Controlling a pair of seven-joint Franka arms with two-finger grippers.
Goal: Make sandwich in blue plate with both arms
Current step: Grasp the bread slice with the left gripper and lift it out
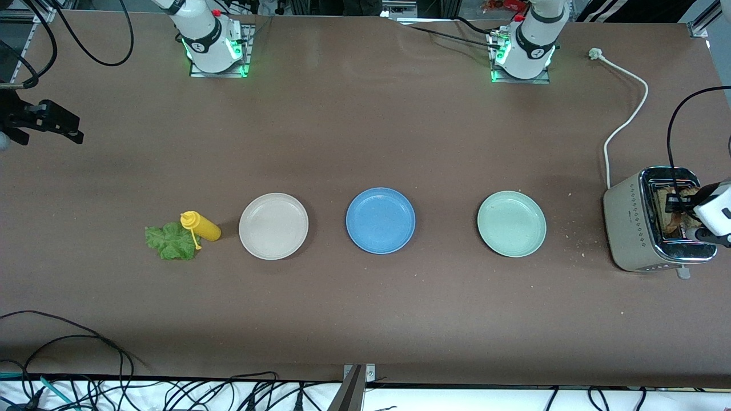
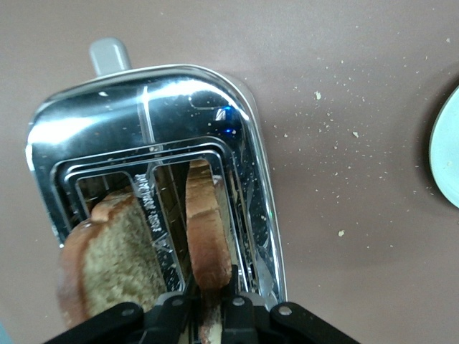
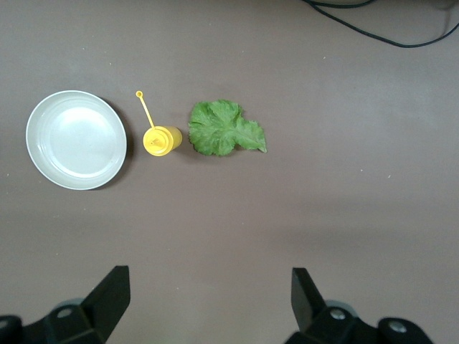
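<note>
Gripping a bread slice (image 2: pixel 208 229) in the toaster (image 1: pixel 628 228), the left gripper (image 2: pixel 208 304) is shown clenched; the right gripper (image 3: pixel 208 297), spread, hovers over the table (image 1: pixel 365 142).

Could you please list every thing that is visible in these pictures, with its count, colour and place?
blue plate: one, sky blue, bare, between the two other plates
beige plate: one, beside the blue plate toward the right arm's end
green plate: one, pale green, beside the blue plate toward the left arm's end
lettuce leaf: one, green, flat on the table beside the bottle
bottle: one, yellow, between lettuce and beige plate
toaster: one, beige and chrome, at the left arm's end
bread slices: two, brown, standing in the toaster slots
cable: one, white, unplugged, from the toaster
left gripper: over the toaster, shut on one slice
right gripper: open, above the table
</note>
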